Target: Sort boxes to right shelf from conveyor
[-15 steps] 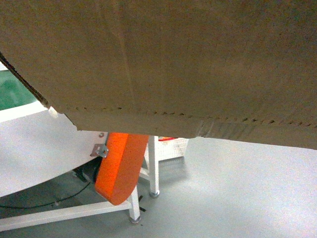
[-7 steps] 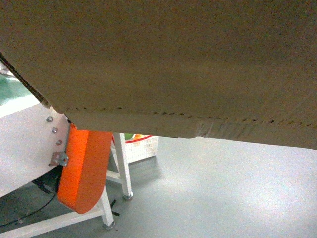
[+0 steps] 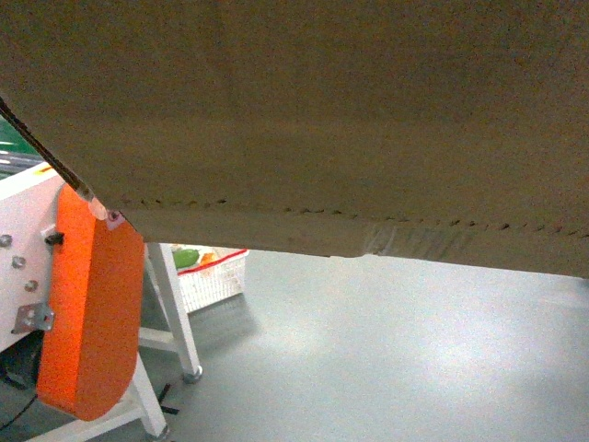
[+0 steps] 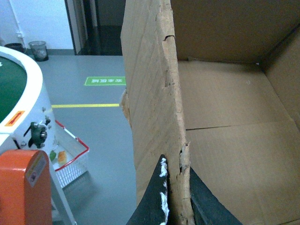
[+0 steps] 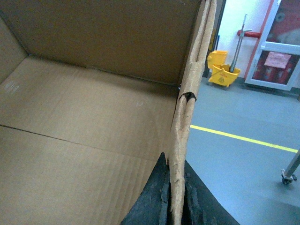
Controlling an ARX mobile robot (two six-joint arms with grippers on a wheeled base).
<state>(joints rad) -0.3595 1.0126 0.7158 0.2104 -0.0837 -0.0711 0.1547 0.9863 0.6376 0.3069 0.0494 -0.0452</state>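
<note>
Filling the head view's upper half, large brown corrugated cardboard box (image 3: pixel 304 120) hangs above grey floor (image 3: pixel 386 359). Left fingers (image 4: pixel 161 187) and right fingers (image 5: pixel 161 197) pinch opposite torn walls. Green-topped white-rimmed conveyor (image 4: pixel 18 108) at 9 o'clock.

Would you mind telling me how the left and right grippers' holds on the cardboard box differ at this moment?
The left gripper pinches the cardboard box wall with the open inside to that view's right; the right gripper pinches the opposite wall with the inside to the left. The left gripper's outer finger shows white patches; the right gripper's fingers look plain black. Beyond the left's wall sits the conveyor; beyond the right's, a yellow mop bucket. Both are clamped over a ragged torn rim.
</note>
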